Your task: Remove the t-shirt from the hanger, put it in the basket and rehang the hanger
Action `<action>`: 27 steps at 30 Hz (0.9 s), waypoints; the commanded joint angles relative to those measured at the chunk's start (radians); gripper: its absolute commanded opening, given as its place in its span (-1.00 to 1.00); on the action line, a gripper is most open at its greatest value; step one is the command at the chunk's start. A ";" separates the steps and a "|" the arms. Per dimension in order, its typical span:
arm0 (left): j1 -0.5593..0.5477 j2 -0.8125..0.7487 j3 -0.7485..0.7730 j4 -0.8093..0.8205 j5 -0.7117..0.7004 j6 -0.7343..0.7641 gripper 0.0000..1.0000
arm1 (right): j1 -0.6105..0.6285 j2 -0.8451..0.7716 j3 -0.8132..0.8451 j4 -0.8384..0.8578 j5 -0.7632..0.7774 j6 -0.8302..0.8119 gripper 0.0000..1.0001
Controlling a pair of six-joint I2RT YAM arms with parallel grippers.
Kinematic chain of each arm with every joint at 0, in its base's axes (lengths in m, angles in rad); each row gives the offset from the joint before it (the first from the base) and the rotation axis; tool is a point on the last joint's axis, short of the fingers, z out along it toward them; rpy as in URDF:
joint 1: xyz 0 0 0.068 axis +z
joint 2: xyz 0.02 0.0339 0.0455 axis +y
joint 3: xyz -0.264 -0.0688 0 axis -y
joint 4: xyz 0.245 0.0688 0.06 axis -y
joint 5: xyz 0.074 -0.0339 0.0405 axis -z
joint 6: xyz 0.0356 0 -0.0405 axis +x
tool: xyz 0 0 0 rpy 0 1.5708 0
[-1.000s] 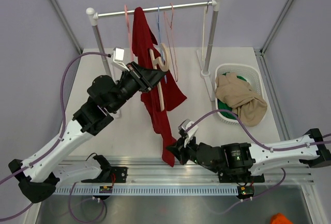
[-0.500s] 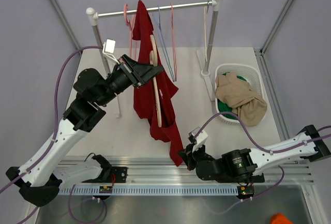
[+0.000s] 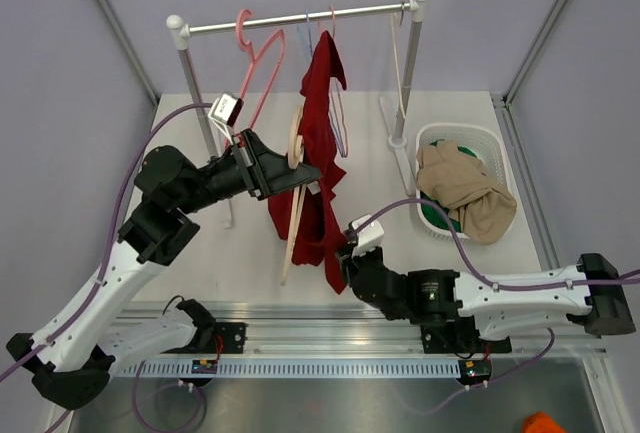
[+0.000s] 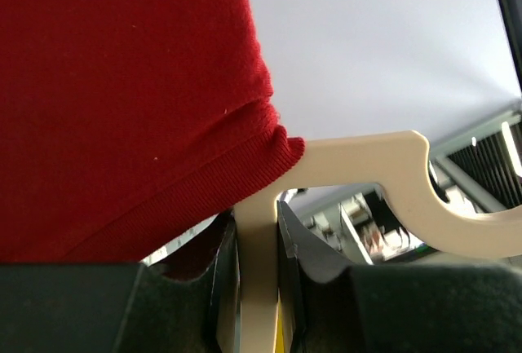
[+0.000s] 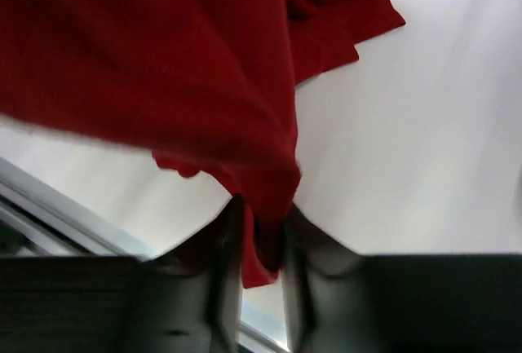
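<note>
The red t-shirt (image 3: 318, 143) hangs bunched from near the rail down to the table, draped around a cream wooden hanger (image 3: 294, 203) that is tilted off the rail. My left gripper (image 3: 302, 175) is shut on the hanger's bare arm, beside its hook (image 4: 391, 165). The shirt's ribbed collar (image 4: 122, 84) lies against the hanger's neck. My right gripper (image 3: 346, 253) sits low at the shirt's bottom edge. In the right wrist view its jaws (image 5: 259, 227) stand slightly apart, and the red hem (image 5: 265, 198) hangs between them.
A clothes rack (image 3: 300, 18) spans the back of the table, with a pink hanger (image 3: 262, 58) and thin wire hangers (image 3: 338, 103) on it. A white basket (image 3: 470, 138) holding a beige garment (image 3: 465, 193) stands at the right. A metal rail (image 3: 300, 313) runs along the near edge.
The shirt's top has slid right along the rack and the hanger has tipped down to the left. My right gripper has moved down a little and its jaws have parted.
</note>
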 commanded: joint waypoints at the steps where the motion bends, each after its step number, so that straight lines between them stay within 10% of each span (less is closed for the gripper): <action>1: 0.002 -0.079 0.042 0.000 0.175 0.061 -1.00 | -0.048 -0.068 0.003 0.187 -0.102 -0.235 -0.07; 2: 0.002 -0.092 0.051 -0.054 0.178 0.113 -1.00 | -0.050 -0.085 0.005 0.189 -0.177 -0.263 0.44; 5: 0.002 -0.126 0.053 -0.172 0.198 0.175 -1.00 | -0.056 -0.156 0.028 0.144 -0.296 -0.341 0.81; 27: 0.000 -0.141 0.095 -0.309 0.411 0.273 -1.00 | -0.460 -0.211 0.236 0.166 -1.237 -0.428 0.99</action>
